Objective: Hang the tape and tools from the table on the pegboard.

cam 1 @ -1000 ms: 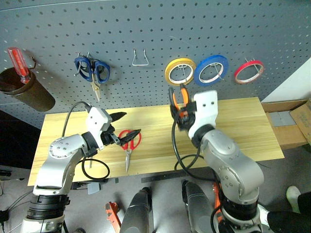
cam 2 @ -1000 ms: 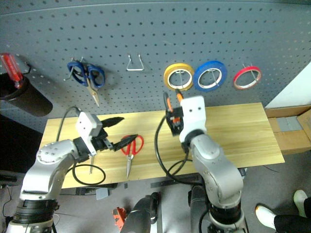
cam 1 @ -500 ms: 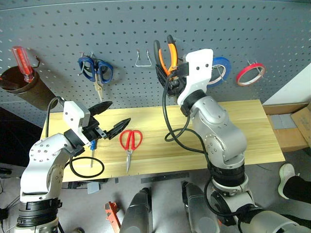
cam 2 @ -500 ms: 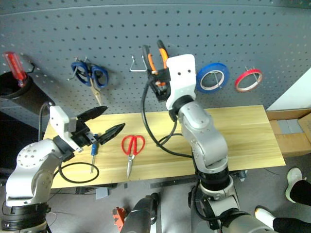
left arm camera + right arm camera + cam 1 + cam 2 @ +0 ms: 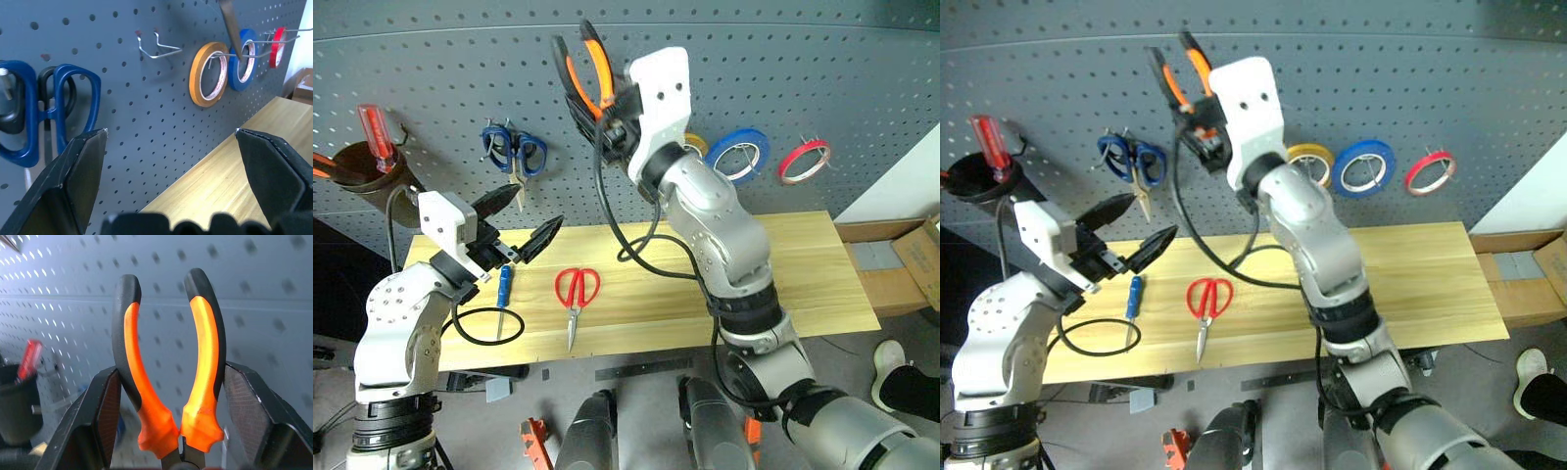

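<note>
Wood table in front of me, dark grey pegboard behind it.

Nearest, on the table: blue-handled screwdriver lying near the table's left end, red-handled scissors just to its right, blades pointing toward me. Neither hung yet. A black cable loop hangs from my left arm, passing across the screwdriver in view.

My left gripper hovers above the table's left end, over the screwdriver, jaws spread wide, holding nothing.

My right gripper is raised in front of the pegboard, clamped on the pliers at the head end, orange-and-black handles sticking up and splayed apart.

On the board: empty wire hook between the blue-handled scissors and the yellow roll. Blue roll next, then the red tape already on its hook, far right. Red-handled screwdriver in a dark cup, far left.

Step in hand, as I read it: hanging the pliers. Tape looks done; screwdriver and scissors still to go.

Next move needs the gap between the handles lined up with a free hook, likely that empty wire one, then pushed on and lowered so one handle catches before I let go. Risk: pliers sit above and left of the hook now, so I need to correct down and across. The splayed handles may slip off a short hook.
</note>
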### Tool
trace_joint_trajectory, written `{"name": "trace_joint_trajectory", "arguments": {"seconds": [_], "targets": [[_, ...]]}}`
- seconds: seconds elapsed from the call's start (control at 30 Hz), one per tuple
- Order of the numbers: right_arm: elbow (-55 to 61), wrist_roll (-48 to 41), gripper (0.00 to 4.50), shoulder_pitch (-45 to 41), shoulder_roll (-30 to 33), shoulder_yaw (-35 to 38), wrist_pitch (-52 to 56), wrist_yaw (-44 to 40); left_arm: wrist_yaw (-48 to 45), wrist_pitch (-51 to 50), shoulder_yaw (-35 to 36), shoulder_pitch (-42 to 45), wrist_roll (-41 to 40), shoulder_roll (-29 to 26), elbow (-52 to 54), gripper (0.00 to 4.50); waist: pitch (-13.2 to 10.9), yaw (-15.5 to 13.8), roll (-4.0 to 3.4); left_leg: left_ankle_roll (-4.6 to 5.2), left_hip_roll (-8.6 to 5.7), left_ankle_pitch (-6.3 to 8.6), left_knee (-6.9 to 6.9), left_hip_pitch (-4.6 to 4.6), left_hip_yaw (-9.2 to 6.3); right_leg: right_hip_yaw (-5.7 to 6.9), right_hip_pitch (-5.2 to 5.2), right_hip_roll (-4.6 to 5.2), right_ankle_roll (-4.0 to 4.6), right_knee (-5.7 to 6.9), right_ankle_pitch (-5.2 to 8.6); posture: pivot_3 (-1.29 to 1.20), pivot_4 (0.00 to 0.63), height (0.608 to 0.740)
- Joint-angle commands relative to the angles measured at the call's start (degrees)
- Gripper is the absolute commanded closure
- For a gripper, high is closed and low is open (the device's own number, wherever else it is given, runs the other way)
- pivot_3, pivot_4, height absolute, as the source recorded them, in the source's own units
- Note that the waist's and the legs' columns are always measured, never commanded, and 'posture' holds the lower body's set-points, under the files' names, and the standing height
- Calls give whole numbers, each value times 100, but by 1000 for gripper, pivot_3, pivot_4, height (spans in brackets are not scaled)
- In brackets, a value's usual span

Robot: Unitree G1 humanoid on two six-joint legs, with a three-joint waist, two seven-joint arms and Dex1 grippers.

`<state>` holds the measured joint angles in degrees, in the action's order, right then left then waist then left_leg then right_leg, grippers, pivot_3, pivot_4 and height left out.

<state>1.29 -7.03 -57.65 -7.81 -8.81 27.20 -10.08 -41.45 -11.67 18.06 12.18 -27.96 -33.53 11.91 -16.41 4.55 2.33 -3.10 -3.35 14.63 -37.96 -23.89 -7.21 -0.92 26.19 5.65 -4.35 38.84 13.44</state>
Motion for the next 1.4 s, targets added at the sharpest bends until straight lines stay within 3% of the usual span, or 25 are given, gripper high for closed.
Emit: {"name": "trace_joint_trajectory", "arguments": {"seconds": [0.03, 0.3, 0.8, 1.4], "targets": [[-385, -77, 1844, -512, -158, 144, -644, -88, 114, 106, 253, 51, -211, 67, 80, 0, 26, -1, 6, 0, 0, 0, 0, 0, -1, 0, 0, 0, 0, 0, 0, 18, 198, 740], [-1906, 86, 1844, -1225, -265, 273, -2120, -46, 36, -114, 237, -209, -404, -1, 236, 0, 39, 2, 7, -1, 2, -1, -1, 3, -2, -2, 0, -2, 2, 5, -1, 36, 193, 740], [-4858, 307, 1845, -1706, -413, 547, -5217, 259, 8, -147, -178, 466, -324, 28, 2, 0, 51, -4, 11, -8, 5, -4, -1, 4, 13, -3, 0, -10, 5, 6, -3, 62, 199, 740], [-6268, 390, 1845, -1793, -568, 646, -5565, 430, -4, -136, -199, 397, -284, 13, 78, 0, 51, -79, 11, -49, 39, -36, -1, 17, 5, 0, -3, -58, 53, 20, -33, 87, 205, 740]]}}
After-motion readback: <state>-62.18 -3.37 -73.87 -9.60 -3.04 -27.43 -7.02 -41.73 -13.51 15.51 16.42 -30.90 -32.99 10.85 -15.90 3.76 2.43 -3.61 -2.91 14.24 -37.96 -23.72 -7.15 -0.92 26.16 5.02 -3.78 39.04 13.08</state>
